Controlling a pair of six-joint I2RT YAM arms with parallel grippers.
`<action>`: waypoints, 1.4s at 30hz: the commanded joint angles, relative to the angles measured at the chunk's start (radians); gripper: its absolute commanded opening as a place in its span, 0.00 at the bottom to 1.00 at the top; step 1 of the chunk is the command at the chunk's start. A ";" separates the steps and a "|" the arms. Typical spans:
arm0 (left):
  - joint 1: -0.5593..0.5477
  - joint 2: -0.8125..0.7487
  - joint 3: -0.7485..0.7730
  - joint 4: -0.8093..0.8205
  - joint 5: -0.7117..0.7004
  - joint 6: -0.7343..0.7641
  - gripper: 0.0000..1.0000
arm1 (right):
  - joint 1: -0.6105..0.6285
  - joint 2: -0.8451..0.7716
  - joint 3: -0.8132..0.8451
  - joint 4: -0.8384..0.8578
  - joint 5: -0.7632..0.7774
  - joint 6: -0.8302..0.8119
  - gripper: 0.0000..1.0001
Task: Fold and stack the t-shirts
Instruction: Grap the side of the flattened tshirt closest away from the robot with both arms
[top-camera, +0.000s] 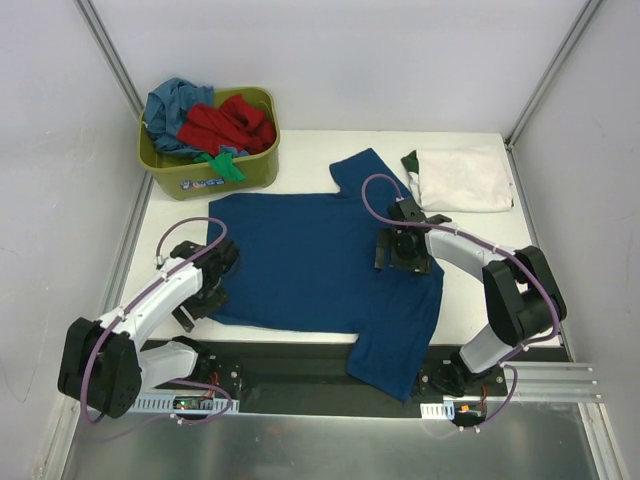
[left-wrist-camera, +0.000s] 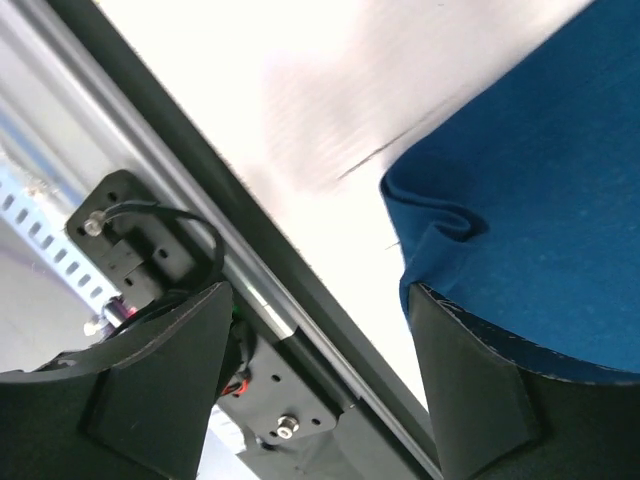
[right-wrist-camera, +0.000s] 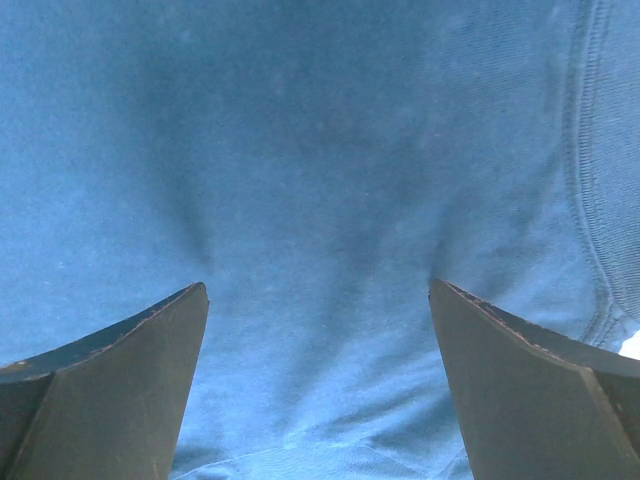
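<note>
T-shirt cloth in dark blue (right-wrist-camera: 320, 130) fills the right wrist view. The right gripper (right-wrist-camera: 318, 288) hovers close above it with its jaws spread wide and nothing between them. A stitched seam curves down the right side of that view. From above, this gripper (top-camera: 400, 255) sits over the right part of the shirt, between the two sleeves.

The left gripper (left-wrist-camera: 318, 300) is also parted and grips nothing. One of its fingers (left-wrist-camera: 480, 390) lies against a rumpled edge of the blue cloth, and the gap between the fingers shows only bare tabletop and the rail beyond. In the top view it (top-camera: 200, 300) stands at the shirt's near left corner.

The blue t-shirt (top-camera: 300, 255) lies spread flat across the middle of the white table (top-camera: 300, 145). One sleeve points toward the back, and the other drapes over the near edge onto the black rail (top-camera: 300, 365) that carries the arm bases.

At the back right a folded white t-shirt (top-camera: 462, 178) rests on the table, with a dark green one (top-camera: 411, 162) showing at its left edge. At the back left stands an olive-green tub (top-camera: 200, 180) holding a red tee (top-camera: 228, 122), a teal one (top-camera: 170, 100) and a bright green one (top-camera: 225, 165), all crumpled.

Pale grey wall panels (top-camera: 350, 60) enclose the table, joined by slanting aluminium posts (top-camera: 113, 60). A dull metal sheet (top-camera: 330, 450) lies in front of the rail.
</note>
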 joint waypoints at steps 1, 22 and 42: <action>-0.006 -0.059 0.038 -0.080 -0.002 -0.030 0.70 | -0.009 -0.016 0.000 0.014 -0.011 0.003 0.97; -0.011 0.044 0.058 0.248 0.225 0.210 0.55 | -0.006 -0.056 -0.007 -0.009 0.021 0.006 0.97; -0.017 0.156 -0.013 0.250 0.202 0.236 0.30 | -0.006 -0.012 0.003 -0.021 0.050 0.008 0.97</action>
